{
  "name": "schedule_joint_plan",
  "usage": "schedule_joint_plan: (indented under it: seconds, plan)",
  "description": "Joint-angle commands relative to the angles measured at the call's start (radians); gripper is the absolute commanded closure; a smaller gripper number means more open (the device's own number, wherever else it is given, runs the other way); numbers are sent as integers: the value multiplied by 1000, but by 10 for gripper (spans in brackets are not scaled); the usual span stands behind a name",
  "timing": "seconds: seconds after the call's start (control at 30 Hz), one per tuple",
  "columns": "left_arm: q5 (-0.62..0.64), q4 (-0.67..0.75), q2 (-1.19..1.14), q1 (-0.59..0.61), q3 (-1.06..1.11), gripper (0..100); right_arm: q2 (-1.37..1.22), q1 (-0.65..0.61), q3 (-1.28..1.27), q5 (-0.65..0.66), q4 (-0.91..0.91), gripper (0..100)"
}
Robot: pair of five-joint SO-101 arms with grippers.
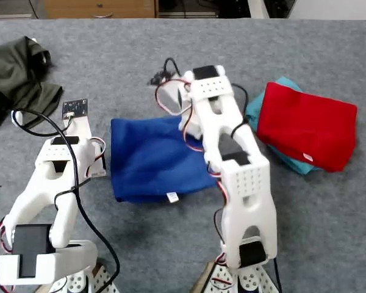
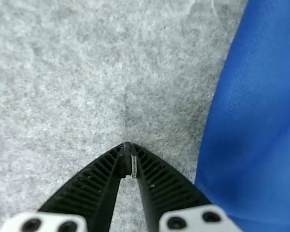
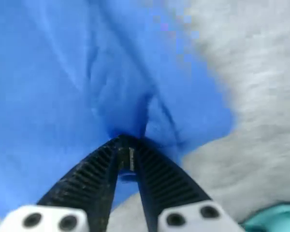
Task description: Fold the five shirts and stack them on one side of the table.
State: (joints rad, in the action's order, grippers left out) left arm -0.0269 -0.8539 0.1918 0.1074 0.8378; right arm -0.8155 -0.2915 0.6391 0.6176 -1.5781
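Left gripper (image 2: 128, 151): black ribbed fingers clenched tip to tip, nothing between them, poised over bare grey felt table (image 1: 329, 220). The blue shirt (image 1: 149, 159) lies just beside it, edge close but apart from the tips.

Right gripper (image 3: 128, 145): fingers closed, pinching a fold of the blue shirt near its corner. Fabric puckers and creases run into the tips (grasp looks real, not just resting on the cloth). Grey felt and a sliver of teal show past that corner.

Blue shirt: folded into a rough rectangle, mid-table, between the two arms. Small white tag (image 1: 172, 196) at its near edge.

Red shirt (image 1: 305, 125): folded, on the right side of the table, lying on top of a teal shirt (image 1: 291, 161) that pokes out beneath it at two edges.

Dark green shirt (image 1: 15, 76): far left corner, crumpled and unfolded, well apart from the others.
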Motion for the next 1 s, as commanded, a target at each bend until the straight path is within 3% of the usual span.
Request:
schedule_joint_plan:
  seconds: [0.0,0.27,0.43,0.53,0.77,0.97]
  plan:
    - [6,12,2,-12,-49,981,-53,27,254,-9,-14,994]
    - [6,12,2,-12,-49,981,-134,8,581,-6,-32,994]
    - [6,12,2,-12,-49,981,-113,4,716,-9,-215,994]
    - [6,12,2,-12,-49,981,-64,27,613,-14,-212,994]
    - [6,12,2,-12,-49,981,231,-21,27,-37,-187,994]
    - [6,14,2,-14,-49,981,337,-5,-272,-32,37,994]
